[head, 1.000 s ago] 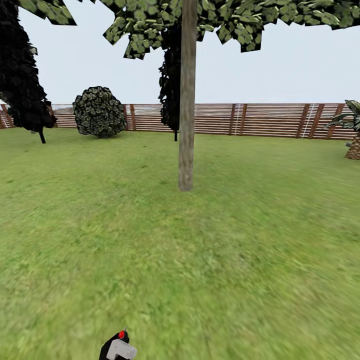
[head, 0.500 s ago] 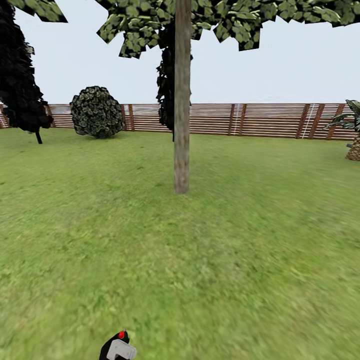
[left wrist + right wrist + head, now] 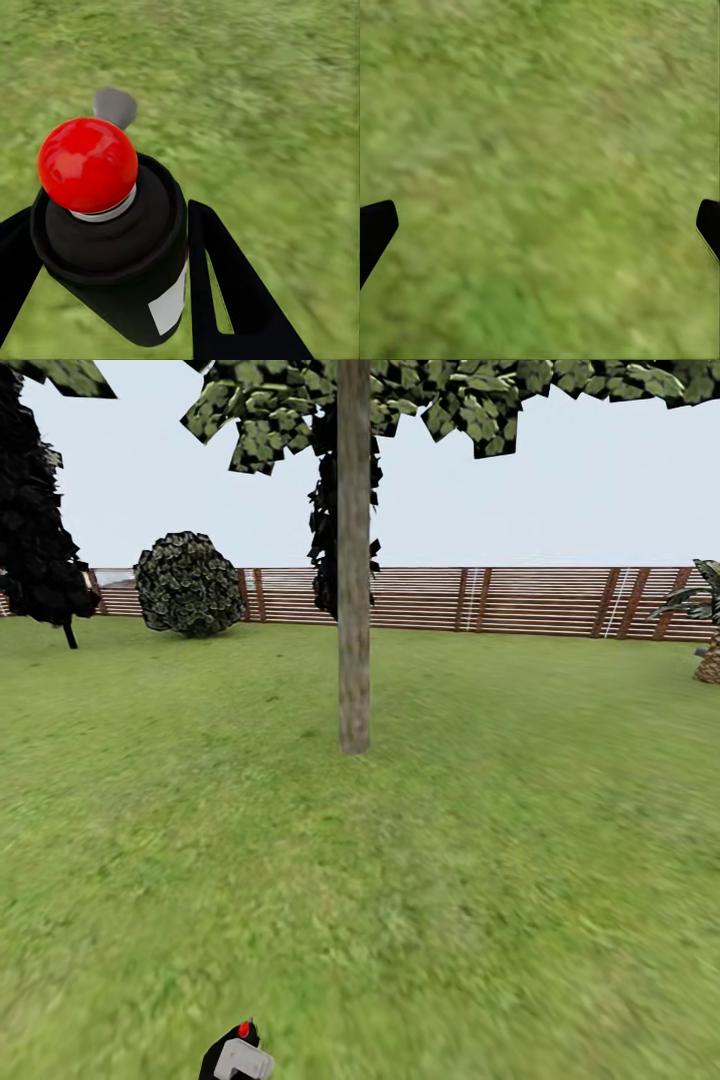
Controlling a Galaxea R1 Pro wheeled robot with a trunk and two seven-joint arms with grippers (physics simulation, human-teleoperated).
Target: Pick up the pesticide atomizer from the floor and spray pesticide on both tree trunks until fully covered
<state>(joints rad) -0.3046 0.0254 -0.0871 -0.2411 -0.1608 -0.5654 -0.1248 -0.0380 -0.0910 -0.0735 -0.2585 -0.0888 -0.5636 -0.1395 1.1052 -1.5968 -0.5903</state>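
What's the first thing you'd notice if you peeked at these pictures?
Probably the tall tree trunk standing on the lawn, straight ahead in front of the brown fence. Next, the shiny red ball top of the pesticide atomizer, gripped between the black fingers of the left gripper over the grass.

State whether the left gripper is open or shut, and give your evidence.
Shut on the atomizer: in the left wrist view, the left gripper's black fingers press against both sides of the bottle.

Head view facing forward across lawn (image 3: 480, 880), both wrist views close, angled down onto same grass
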